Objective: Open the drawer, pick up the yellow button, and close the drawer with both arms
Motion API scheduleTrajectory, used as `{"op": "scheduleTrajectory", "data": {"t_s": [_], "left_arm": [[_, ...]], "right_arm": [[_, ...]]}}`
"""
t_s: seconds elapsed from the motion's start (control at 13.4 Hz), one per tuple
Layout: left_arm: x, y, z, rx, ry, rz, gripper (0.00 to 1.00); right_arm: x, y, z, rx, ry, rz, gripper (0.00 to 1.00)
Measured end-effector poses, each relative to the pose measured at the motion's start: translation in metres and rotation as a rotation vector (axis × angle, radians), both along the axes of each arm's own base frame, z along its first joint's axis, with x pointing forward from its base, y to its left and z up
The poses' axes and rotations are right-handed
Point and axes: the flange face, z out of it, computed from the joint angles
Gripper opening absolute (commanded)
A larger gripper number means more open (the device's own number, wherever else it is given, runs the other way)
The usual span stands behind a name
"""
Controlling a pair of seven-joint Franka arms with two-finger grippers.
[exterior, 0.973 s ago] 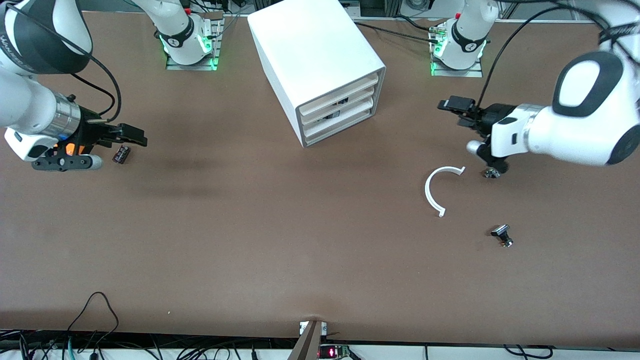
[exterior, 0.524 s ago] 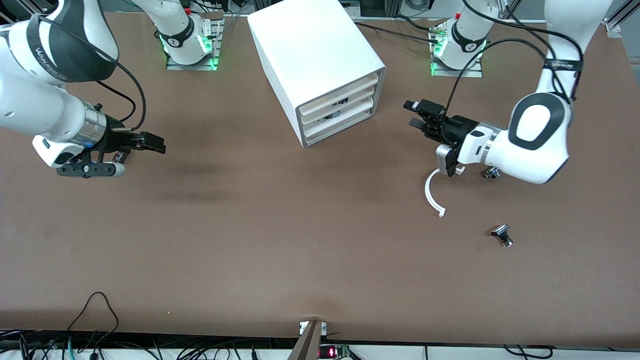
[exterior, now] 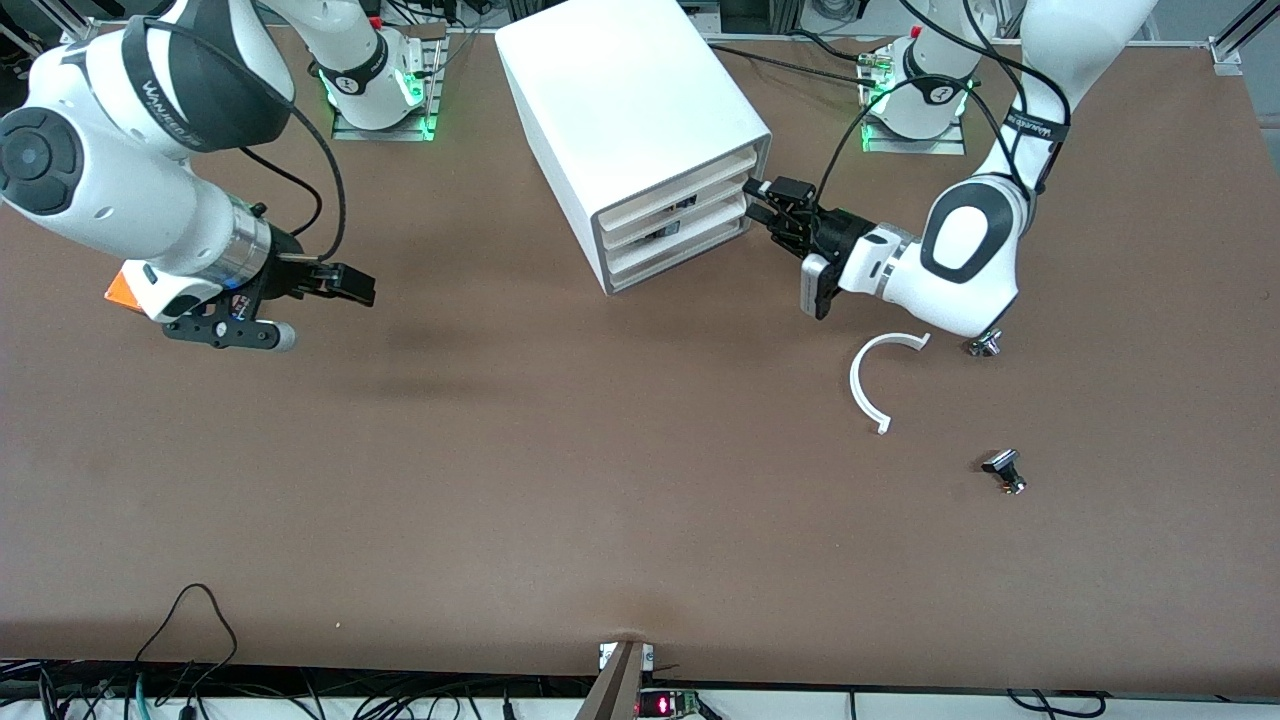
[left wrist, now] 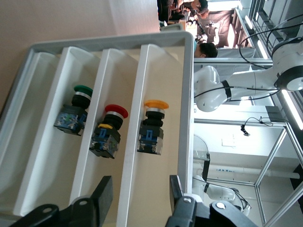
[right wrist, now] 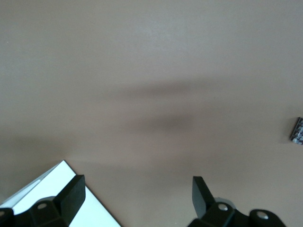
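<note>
The left gripper (exterior: 768, 201) is hovering in the upper middle of the front view, right at the front of the cabinet (exterior: 620, 90). Its fingers (left wrist: 102, 195) are standing partly apart with nothing between them but a white drawer edge; whether they are touching it I cannot tell. Straight ahead of them, three drawers are sitting pushed in. The button (left wrist: 153, 124) is lying in the drawer (left wrist: 165, 71) at one end of the stack, its orange-yellow cap pointing away from the gripper. A red button (left wrist: 110, 130) is lying in the middle drawer and a green one (left wrist: 75, 109) in the third. A white curved strip (exterior: 868, 385) is lying lower in the front view than this gripper, with a small metal piece (exterior: 983, 347) beside it and a small black part (exterior: 1003, 470) lower again.

The right gripper (exterior: 345, 285) is hanging over bare table toward the right arm's end, its fingers (right wrist: 71, 194) spread wide and holding nothing. An orange box (exterior: 120, 288) is peeking out under that arm's wrist, and a small black block (right wrist: 297, 130) is showing at the edge of the right wrist view.
</note>
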Motion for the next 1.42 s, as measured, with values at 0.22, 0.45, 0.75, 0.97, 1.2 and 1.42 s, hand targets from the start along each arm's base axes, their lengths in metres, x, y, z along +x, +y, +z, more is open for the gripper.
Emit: {"op": "scheduleTrajectory", "data": {"t_s": [0.22, 0.45, 0.75, 0.97, 1.2, 1.42], "left_arm": [[-0.012, 0.001, -0.013, 0.0, 0.008, -0.005, 0.56], [-0.024, -0.009, -0.021, 0.006, 0.007, -0.021, 0.5], [-0.04, -0.029, -0.03, -0.008, -0.038, -0.058, 0.37], [-0.044, -0.029, -0.044, -0.036, -0.039, -0.063, 0.36], [-0.051, -0.042, -0.049, -0.083, -0.01, -0.034, 0.36], [-0.059, -0.049, -0.05, -0.101, -0.005, -0.042, 0.05]], "right_arm": [[-0.007, 0.026, 0.003, -0.013, 0.004, -0.069, 1.0], [-0.013, 0.063, 0.012, -0.017, -0.012, -0.116, 1.0], [-0.009, 0.092, 0.02, -0.013, -0.028, -0.177, 1.0], [-0.004, 0.107, 0.021, -0.013, -0.03, -0.235, 1.0], [-0.002, 0.125, 0.025, -0.009, -0.037, -0.271, 1.0], [-0.003, 0.136, 0.025, -0.009, -0.036, -0.306, 1.0]]}}
